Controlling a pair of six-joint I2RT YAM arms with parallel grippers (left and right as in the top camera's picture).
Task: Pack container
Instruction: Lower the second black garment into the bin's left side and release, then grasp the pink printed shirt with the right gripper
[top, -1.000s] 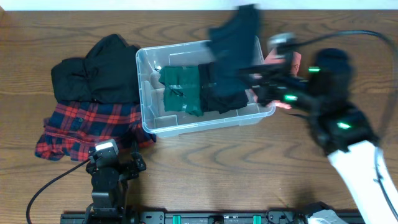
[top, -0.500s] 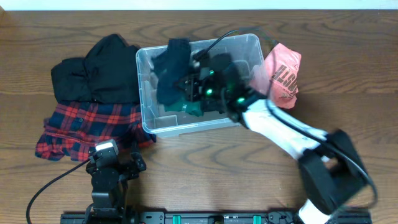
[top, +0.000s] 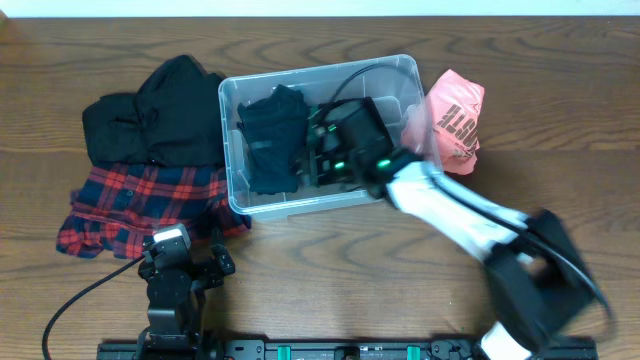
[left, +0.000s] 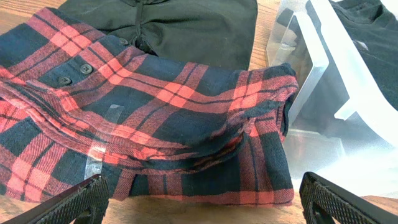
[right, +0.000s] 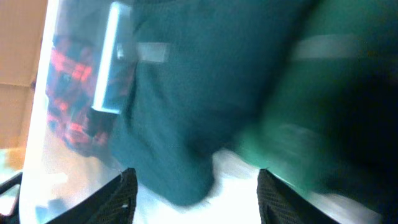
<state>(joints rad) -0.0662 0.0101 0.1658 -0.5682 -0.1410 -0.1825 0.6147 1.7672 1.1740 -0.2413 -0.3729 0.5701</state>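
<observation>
The clear container (top: 232, 195) stands at the table's middle. In its left half lies a dark garment (top: 272, 140), beside a green garment (right: 323, 124) that the right arm mostly covers from above. My right gripper (top: 312, 152) is down inside the container, just right of the dark garment. In the right wrist view this gripper (right: 196, 196) is open, and the dark garment (right: 180, 106) lies just beyond its fingertips (right: 121, 193), not pinched. My left gripper (top: 183, 258) rests at the front left. It (left: 202, 202) stands wide open and empty before a red plaid shirt (left: 155, 118).
Left of the container, a black garment (top: 160, 110) lies behind the plaid shirt (top: 140, 205), whose edge touches the container's wall (left: 311, 74). A salmon-pink cloth with lettering (top: 455, 120) lies against the container's right end. A cable runs from the left arm to the front edge.
My right gripper carried the dark garment from above the container's right end down into its left half and opened. The garment now lies there. The left arm has not moved.
</observation>
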